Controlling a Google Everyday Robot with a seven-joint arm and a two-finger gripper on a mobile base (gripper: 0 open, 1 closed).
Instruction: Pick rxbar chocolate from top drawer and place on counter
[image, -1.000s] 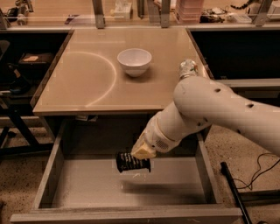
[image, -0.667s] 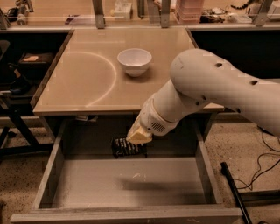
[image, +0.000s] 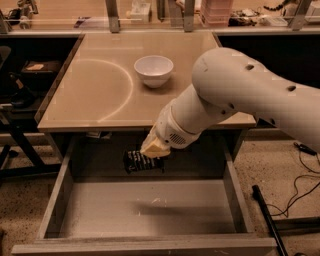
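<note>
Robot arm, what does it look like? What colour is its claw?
The arm is smooth, fat and rounded, creamy white, with small dark dots on its big joint and tiny vent holes near the wrist. No cables show on it. The claw, over the top drawer at the rxbar chocolate, is pale tan.

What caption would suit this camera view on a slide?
The gripper holds the rxbar chocolate above the open top drawer, near the front edge of the counter.

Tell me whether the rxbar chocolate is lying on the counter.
No, the gripper holds the rxbar chocolate in the air over the top drawer, off the counter.
</note>
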